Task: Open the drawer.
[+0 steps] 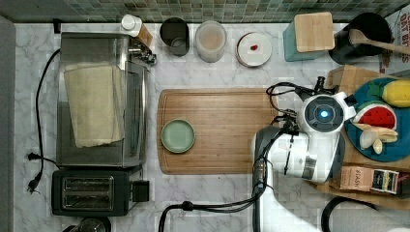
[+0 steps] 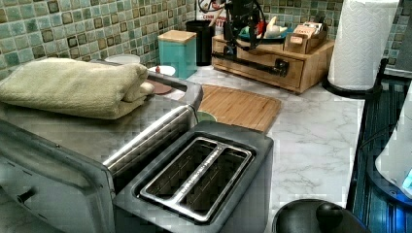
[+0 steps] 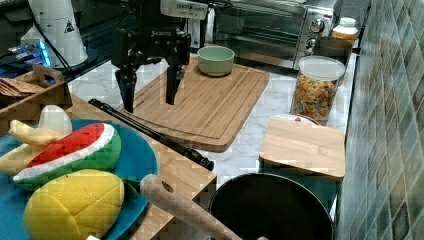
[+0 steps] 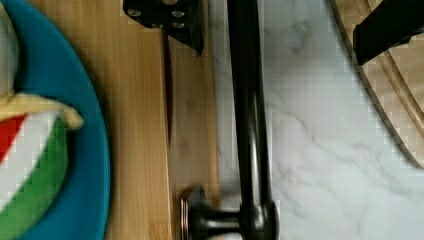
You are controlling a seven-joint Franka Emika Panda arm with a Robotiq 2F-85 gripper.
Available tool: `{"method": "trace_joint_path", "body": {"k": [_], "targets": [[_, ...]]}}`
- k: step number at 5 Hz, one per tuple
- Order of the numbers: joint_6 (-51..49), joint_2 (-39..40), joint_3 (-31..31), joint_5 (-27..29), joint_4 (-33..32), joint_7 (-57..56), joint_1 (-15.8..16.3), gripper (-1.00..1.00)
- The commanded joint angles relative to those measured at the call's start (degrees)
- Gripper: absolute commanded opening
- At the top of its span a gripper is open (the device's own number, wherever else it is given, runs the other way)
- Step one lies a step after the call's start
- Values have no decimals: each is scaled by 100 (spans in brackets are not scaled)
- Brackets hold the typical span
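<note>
A marble bench holds a kitchen scene. A robot arm's gripper (image 3: 150, 102) hangs above the drawer's handle (image 3: 150, 132), a long black metal bar. Its two black fingers (image 3: 127, 92) stand wide apart and hold nothing. In the wrist view the bar (image 4: 248, 100) runs between the two fingertips, one over the wood of the drawer unit and the other over the edge of the cutting board (image 4: 400, 100), with neither touching the bar.

The drawer (image 2: 257, 60) is the front of a low light-wood unit standing at the bench's edge on the top view's right. In the left view its front sits flush with the unit, closed, with the black bar across it. On top of the unit rests a blue plate (image 3: 135, 160) carrying toy fruit: a watermelon slice (image 3: 75, 150) and a yellow piece (image 3: 75, 205).

A large bamboo cutting board (image 1: 217, 130) lies in the middle of the bench, just beside the drawer front. A small green bowl (image 1: 178, 136) sits on the board near its edge on the top view's left. Beyond that stand a steel toaster oven (image 1: 104, 96) with a folded towel (image 1: 92, 104) on top, and a black toaster (image 1: 92, 192). Along the tiled back wall stand jars and a teal canister with a wooden lid (image 1: 313, 31).
</note>
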Motion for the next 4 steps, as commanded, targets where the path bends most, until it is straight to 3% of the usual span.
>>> {"method": "trace_joint_path", "body": {"k": [1,2,4], "targets": [[344,417,-187,-133,301,304,-102,100],[410,638,-124,113,364,-78,-225,100],[559,793,-223,18,334,296,-19,100]]}}
